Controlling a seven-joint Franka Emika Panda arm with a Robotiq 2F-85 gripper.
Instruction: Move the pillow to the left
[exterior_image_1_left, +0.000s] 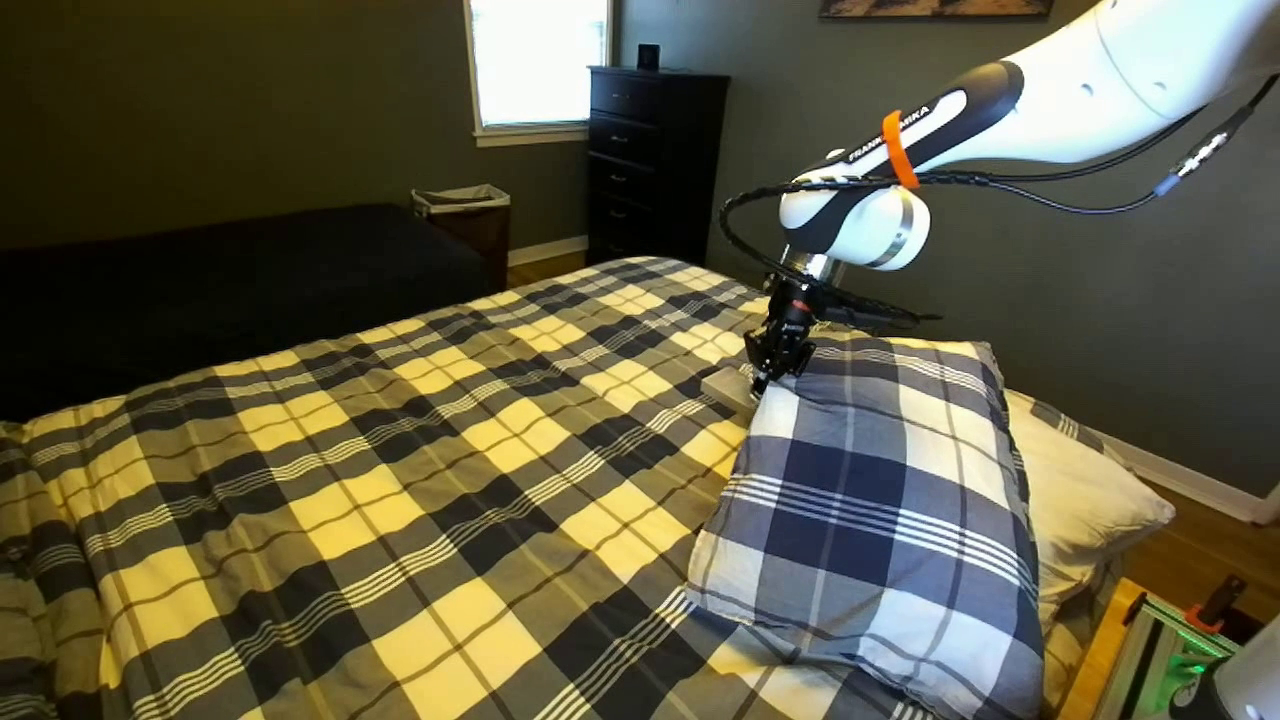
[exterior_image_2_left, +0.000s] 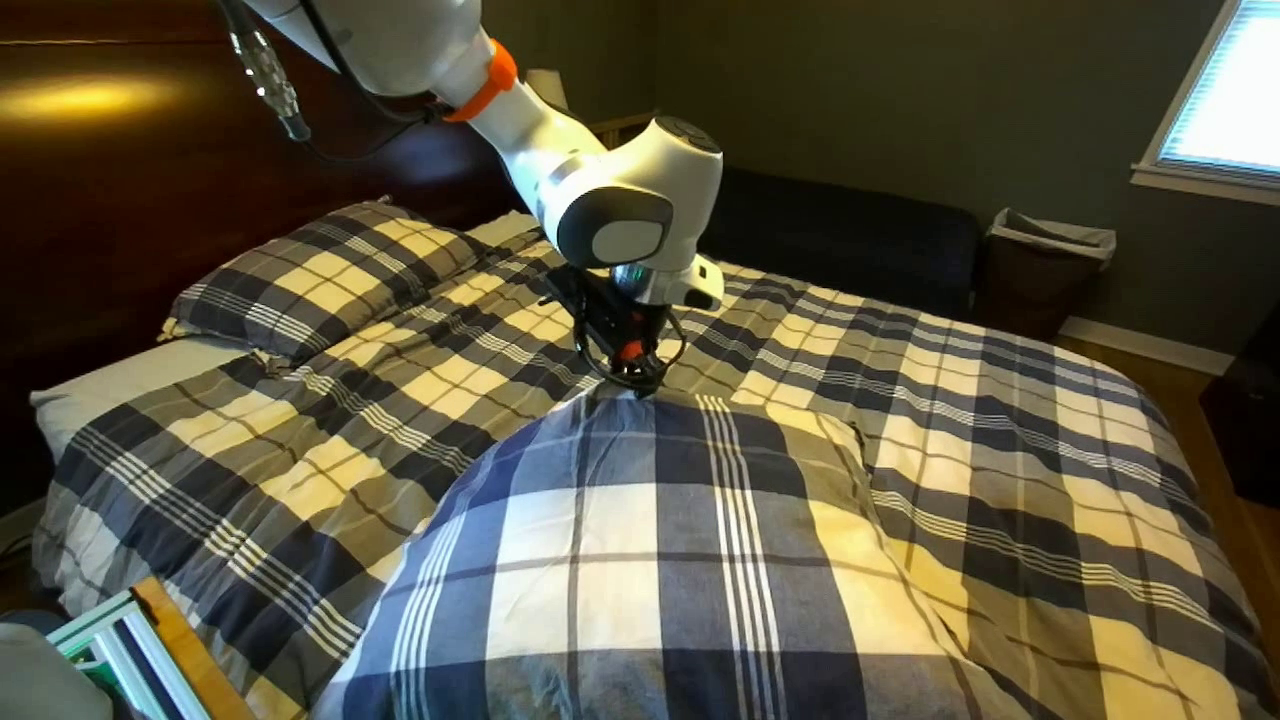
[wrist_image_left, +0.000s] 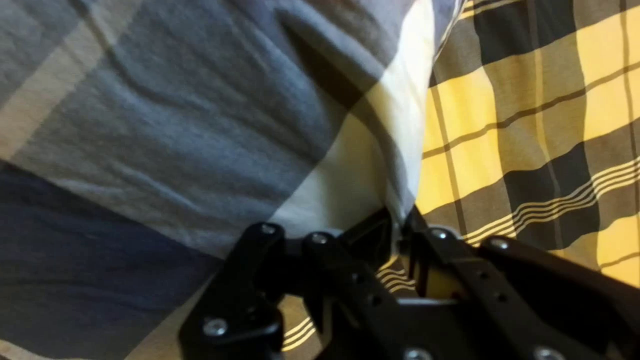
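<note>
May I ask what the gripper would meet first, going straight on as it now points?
Past the bit of pillow pinched in the gripper, probably the bedspread beneath; depth is unclear.

– Type of place?
– Home, bedroom.
– Shown by?
– Bed (exterior_image_1_left: 430, 490), plaid-covered; pillow (exterior_image_1_left: 870, 470), plaid, upon it; headboard (exterior_image_2_left: 130, 190), dark wood; dresser (exterior_image_1_left: 652, 165), black, with drawers; window (exterior_image_1_left: 540, 65), pale frame; bin (exterior_image_2_left: 1035, 275), lined; picture (exterior_image_1_left: 930, 7), wall-hung.

Arm (exterior_image_1_left: 1060, 125): white, rounded housings (exterior_image_1_left: 868, 228), dark panels (exterior_image_1_left: 988, 85). Lettering (exterior_image_1_left: 867, 149) reads FRANK, then MIKA; middle covered by orange band (exterior_image_1_left: 899, 150). Black cables (exterior_image_1_left: 945, 179) along outside; silver connector (exterior_image_1_left: 1202, 153) fitted. Gripper (wrist_image_left: 398, 227): black, angular links (wrist_image_left: 245, 280), silver screw heads (wrist_image_left: 215, 327), red marking (exterior_image_2_left: 630, 350).
</note>
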